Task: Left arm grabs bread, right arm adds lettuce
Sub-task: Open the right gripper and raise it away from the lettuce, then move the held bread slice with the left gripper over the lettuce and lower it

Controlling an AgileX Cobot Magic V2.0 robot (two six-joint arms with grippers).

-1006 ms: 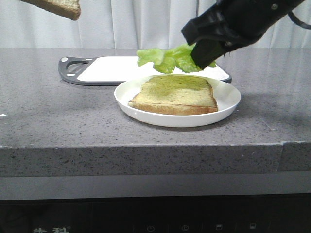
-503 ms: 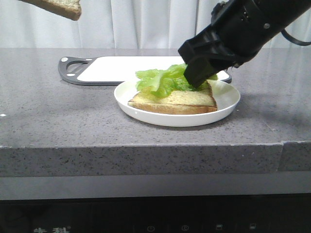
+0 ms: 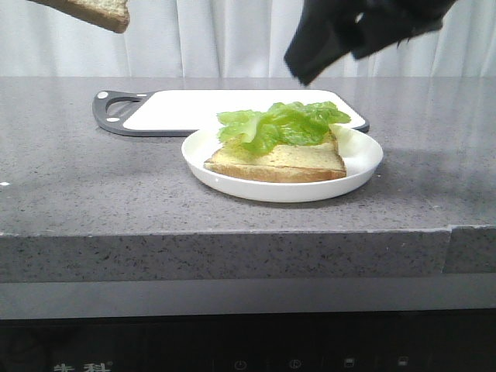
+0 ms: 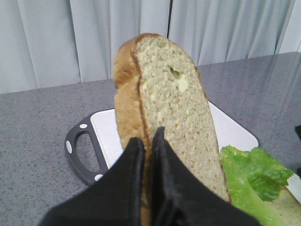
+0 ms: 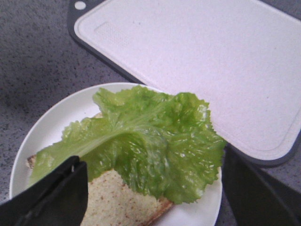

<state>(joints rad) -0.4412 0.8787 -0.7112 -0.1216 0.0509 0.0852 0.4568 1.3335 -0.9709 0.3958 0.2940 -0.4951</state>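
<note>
My left gripper is shut on the edge of the thick tan bread and holds it upright in the air. In the front view only the bread's corner shows, at the top left, and the left gripper is out of frame. The green ruffled lettuce lies on a second slice in the white plate. My right gripper hovers above the plate's right side, open and empty. In the right wrist view its fingers stand wide apart over the lettuce.
A white cutting board with a dark grey handle lies behind the plate on the grey stone counter. The counter's front edge runs across the lower part of the front view. White curtains hang behind.
My right gripper lowered the lettuce onto the slice in the plate, let it go and rose up. The bread in my left gripper has not moved.
</note>
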